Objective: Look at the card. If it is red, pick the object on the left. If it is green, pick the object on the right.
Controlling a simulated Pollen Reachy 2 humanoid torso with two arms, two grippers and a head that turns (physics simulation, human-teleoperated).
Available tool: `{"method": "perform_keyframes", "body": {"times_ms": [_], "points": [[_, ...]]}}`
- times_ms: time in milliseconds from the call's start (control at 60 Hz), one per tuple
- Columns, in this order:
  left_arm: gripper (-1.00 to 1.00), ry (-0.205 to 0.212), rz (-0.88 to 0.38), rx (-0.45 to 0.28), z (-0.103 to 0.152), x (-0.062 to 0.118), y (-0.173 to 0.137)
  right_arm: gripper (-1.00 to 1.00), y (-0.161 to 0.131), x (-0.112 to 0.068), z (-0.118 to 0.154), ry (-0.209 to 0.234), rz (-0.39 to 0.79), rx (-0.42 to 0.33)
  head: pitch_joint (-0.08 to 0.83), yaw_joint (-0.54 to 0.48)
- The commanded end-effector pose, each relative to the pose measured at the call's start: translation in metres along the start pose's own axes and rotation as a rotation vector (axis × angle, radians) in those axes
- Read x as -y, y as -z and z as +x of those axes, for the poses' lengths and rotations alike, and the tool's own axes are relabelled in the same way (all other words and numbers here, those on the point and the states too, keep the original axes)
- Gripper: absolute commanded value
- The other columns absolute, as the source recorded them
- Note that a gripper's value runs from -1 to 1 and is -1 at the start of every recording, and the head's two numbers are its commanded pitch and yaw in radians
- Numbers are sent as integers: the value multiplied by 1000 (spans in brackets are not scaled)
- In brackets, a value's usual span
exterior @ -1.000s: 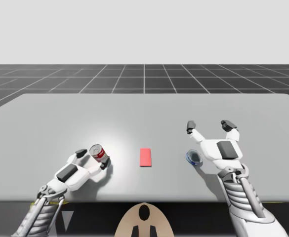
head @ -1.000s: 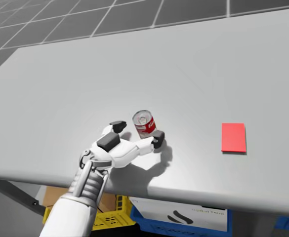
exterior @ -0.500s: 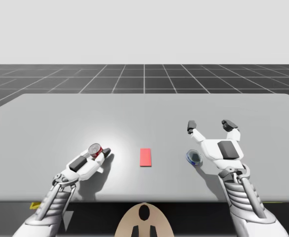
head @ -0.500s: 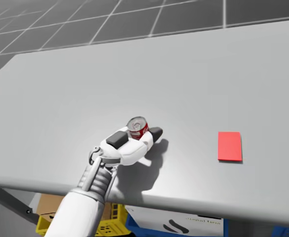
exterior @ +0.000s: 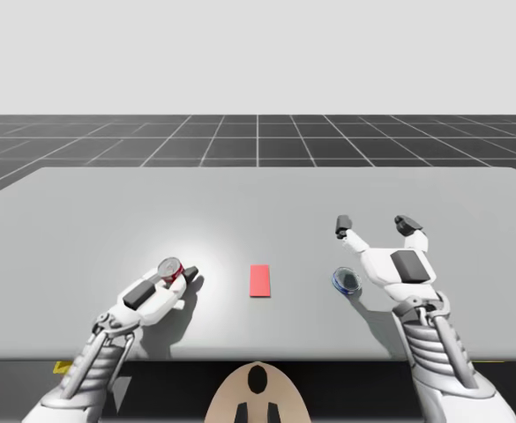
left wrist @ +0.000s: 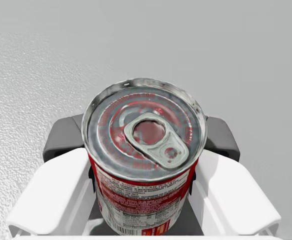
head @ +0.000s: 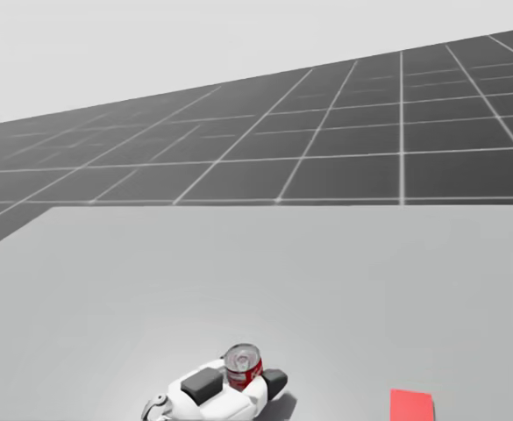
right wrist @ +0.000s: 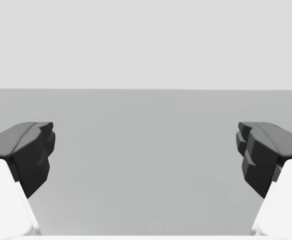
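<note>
**Left gripper (exterior: pixel 171 275) clamped on the can (exterior: pixel 169 266); right gripper (exterior: pixel 374 225) spread wide beside the blue disc (exterior: pixel 347 281)**

My left arm comes in from the bottom-left corner of the high view. It slants up toward the middle of the table (exterior: pixel 258 198), with the hand low over the surface. Its two fingers press the can from opposite sides, so the grip is closed on it. The can sits left of the red card (exterior: pixel 259 280), well apart from it.

My right arm runs almost straight up from the bottom-right. The back of the hand faces the camera and its fingers are splayed in a broad V over the table. The blue disc lies flat just beside that hand, between it and the card.

The left wrist view gives what the high view cannot. It shows the dark pads (left wrist: pixel 219 138) lying against the can's wall on either side, and the silver lid with its pull tab facing the camera. The right wrist view shows that gripper's pads far apart, with grey table ahead of them. The head view catches the can, the left hand and a corner of the card low down. Beyond them it shows the table's far edge and the dark gridded floor (head: pixel 344 158).

The can stands upright, with its long axis vertical, its lid up and a red-and-white label round the side. I cannot tell whether its base touches the table. The card lies flat, its long side running away from me.
</note>
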Motion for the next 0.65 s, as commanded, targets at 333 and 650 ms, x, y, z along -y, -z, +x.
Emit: {"method": "perform_keyframes", "body": {"times_ms": [333,650], "points": [[958,150,-28,148,92,14,-42,-1000,0,5,-1,1,4,3,260,347],[959,196,-17,416,174,24,-91,-1000,0,5,-5,-1,11,-20,246,333]]}}
